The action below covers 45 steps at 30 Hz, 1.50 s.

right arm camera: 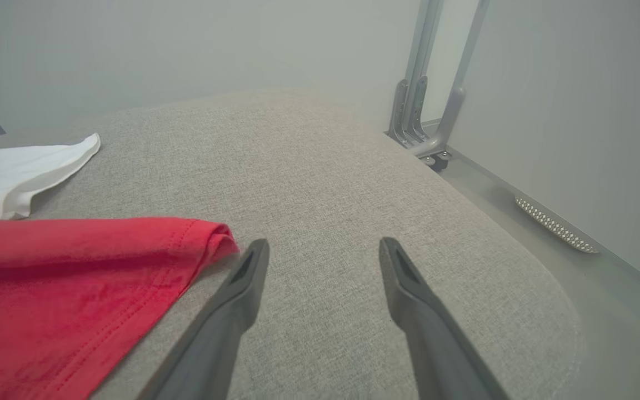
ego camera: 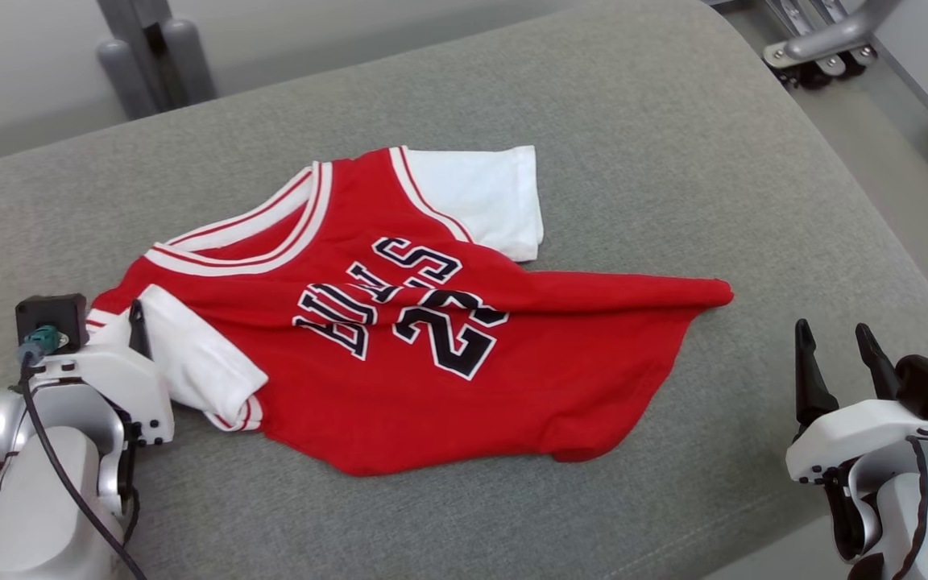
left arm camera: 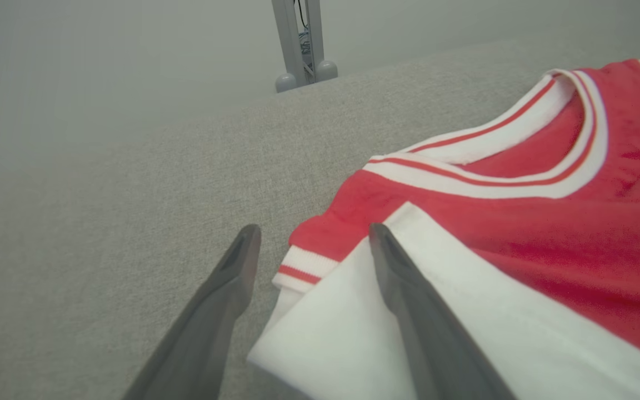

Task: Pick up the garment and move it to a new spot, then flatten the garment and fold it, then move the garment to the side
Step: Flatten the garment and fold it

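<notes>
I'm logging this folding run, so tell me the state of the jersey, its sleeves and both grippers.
red jersey: face up on the grey cushion, wrinkled, not flattened.
far white sleeve: spread flat.
near white sleeve: folded inward over the jersey's front.
left gripper: open, astride the near white sleeve's edge, not clamped.
right gripper: open, empty, beside the hem corner, apart from it.

Looks like a lab or test room. Bare pale wall [right arm camera: 131, 50], wheeled metal frame [ego camera: 826, 36], grey padded surface [ego camera: 633, 145].
</notes>
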Motion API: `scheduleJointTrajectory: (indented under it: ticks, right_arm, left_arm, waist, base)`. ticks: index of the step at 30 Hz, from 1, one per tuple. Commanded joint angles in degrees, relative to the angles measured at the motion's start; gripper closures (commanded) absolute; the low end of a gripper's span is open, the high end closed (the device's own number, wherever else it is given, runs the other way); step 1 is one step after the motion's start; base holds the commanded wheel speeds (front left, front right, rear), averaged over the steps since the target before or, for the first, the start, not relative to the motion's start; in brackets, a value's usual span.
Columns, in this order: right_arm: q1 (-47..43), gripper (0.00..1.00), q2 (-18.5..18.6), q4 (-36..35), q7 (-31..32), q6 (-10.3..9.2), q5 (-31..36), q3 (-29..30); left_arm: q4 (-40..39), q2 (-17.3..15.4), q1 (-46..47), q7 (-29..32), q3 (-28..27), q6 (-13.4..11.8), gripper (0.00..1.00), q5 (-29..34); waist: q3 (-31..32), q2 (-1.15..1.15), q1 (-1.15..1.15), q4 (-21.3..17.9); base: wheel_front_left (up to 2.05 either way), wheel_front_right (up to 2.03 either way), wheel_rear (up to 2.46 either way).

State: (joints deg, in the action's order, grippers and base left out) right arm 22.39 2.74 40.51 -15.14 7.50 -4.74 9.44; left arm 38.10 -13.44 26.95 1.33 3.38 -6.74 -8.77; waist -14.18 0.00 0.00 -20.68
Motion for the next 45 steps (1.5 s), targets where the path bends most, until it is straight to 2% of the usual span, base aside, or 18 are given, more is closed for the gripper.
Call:
scheduleJointTrajectory:
  ticks: [1,5,9,10,16,19,26,37,45]
  right_arm:
    - [-0.5,0.0,0.3,-0.5,-0.1,-0.01,-0.3,-0.1]
    - [-1.0,0.0,0.3,-1.5,-0.1,-0.01,-0.8,0.2]
    - [-0.8,0.0,0.3,-2.2,-0.1,-0.01,-1.5,-0.2]
    - [-0.8,0.0,0.3,-2.4,-0.1,-0.01,-1.4,-0.3]
    - [-1.6,0.0,0.3,-4.0,-0.1,-0.01,-0.6,0.0]
    - [-2.3,0.0,0.3,-4.3,-0.1,-0.01,0.3,0.8]
    - [-3.2,0.0,0.4,-3.9,-0.1,-0.01,2.1,1.6]
    - [-4.1,0.0,0.3,-2.9,-0.1,-0.01,4.0,2.4]
    - [-4.3,0.0,0.4,-2.1,-0.1,-0.01,4.3,2.4]
  left_arm:
    - [0.6,-0.4,0.7,0.5,-0.3,-0.5,0.0,-0.6]
    - [4.1,-2.0,0.4,4.5,-0.6,-0.4,0.0,-1.0]
    - [5.3,-2.5,0.3,4.8,-0.6,-0.1,0.0,-1.5]
    - [5.2,-2.4,0.3,4.3,-0.5,0.4,1.0,-1.8]
    - [2.9,-0.6,-1.7,0.8,-0.5,1.7,1.0,-3.5]
    - [-0.1,1.3,-4.8,-2.1,-0.4,2.2,1.0,-4.9]
    - [-8.5,4.5,-12.4,-4.7,-0.9,0.9,1.0,-7.0]
    - [-21.9,7.3,-24.2,-2.1,0.3,-1.7,1.0,-8.4]
    - [-29.6,7.7,-31.0,1.9,1.7,-3.6,1.0,-8.6]
  waist:
    - [-0.9,0.0,0.0,-1.1]
    - [-1.4,0.0,0.0,-1.5]
    - [-1.7,0.0,0.0,-1.2]
    - [-1.8,0.0,0.0,-1.0]
    - [-1.2,0.0,0.0,1.7]
    - [0.2,0.0,0.0,5.0]
    - [3.1,0.0,0.0,11.8]
    - [6.3,0.0,0.0,21.6]
    - [7.5,0.0,0.0,26.1]
  base:
    - [0.0,0.0,0.0]
    - [0.0,0.0,0.0]
    - [0.0,0.0,0.0]
    - [0.0,0.0,0.0]
    - [0.0,0.0,0.0]
    - [0.0,0.0,0.0]
    - [0.0,0.0,0.0]
    - [0.0,0.0,0.0]
    - [0.0,0.0,0.0]
